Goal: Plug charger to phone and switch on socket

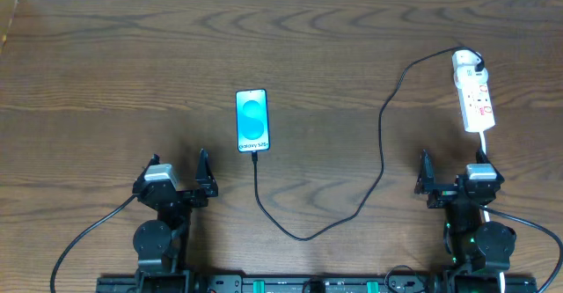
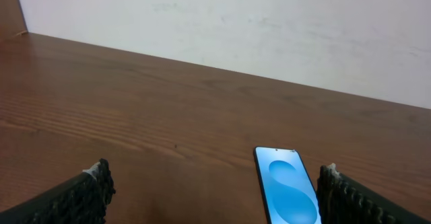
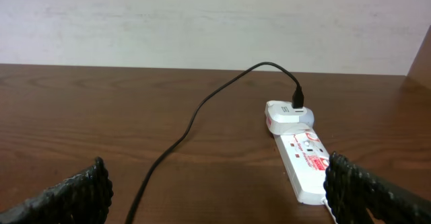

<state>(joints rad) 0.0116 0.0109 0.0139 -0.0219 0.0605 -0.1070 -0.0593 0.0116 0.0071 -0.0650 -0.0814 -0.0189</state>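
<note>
The phone point(image 1: 252, 120) lies face up mid-table, blue screen lit; it also shows in the left wrist view point(image 2: 289, 194). The black charger cable point(image 1: 381, 152) runs from the phone's near end in a loop to the white socket strip point(image 1: 473, 95) at the far right, where its plug head point(image 1: 476, 67) sits in a white adapter. In the right wrist view the cable point(image 3: 195, 116) reaches the socket point(image 3: 303, 157). My left gripper point(image 1: 180, 174) point(image 2: 215, 190) is open and empty, near-left of the phone. My right gripper point(image 1: 453, 177) point(image 3: 215, 190) is open and empty, just short of the socket.
The brown wooden table point(image 1: 106, 73) ends at a white wall point(image 2: 269, 22) at the back. The socket's white cord point(image 1: 485, 143) runs toward my right arm.
</note>
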